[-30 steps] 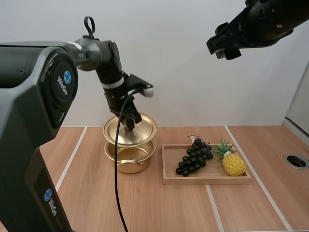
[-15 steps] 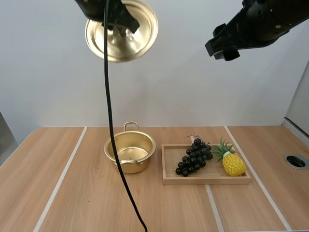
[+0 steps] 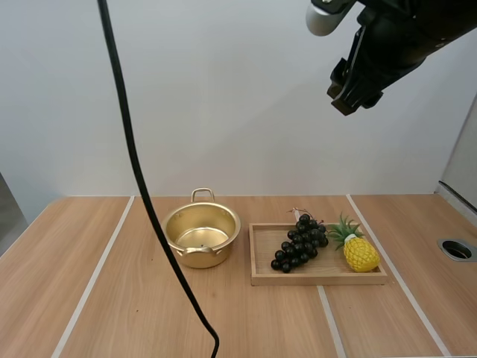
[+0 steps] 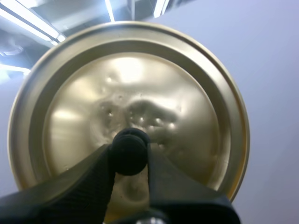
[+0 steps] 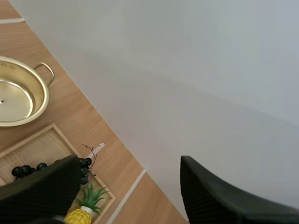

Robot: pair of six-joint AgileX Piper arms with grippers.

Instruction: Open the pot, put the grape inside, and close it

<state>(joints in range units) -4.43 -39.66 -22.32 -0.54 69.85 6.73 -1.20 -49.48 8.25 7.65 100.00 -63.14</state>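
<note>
The left gripper [image 4: 130,153] pinches the round golden metal lid [image 4: 187,93] by its black knob [image 4: 129,142]. The spread right gripper [image 3: 350,93] should drop squarely onto the dark grape bunch [image 3: 298,242], at three o'clock of the open golden pot [image 3: 218,253].

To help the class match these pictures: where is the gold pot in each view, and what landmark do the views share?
High view: pot open on the table, left of the wooden tray.
Right wrist view: pot beside the tray's end, opposite the pineapple.
Left wrist view: its lid, knob pinched by the left gripper.
Shared landmark: the tray holding grapes.
</note>
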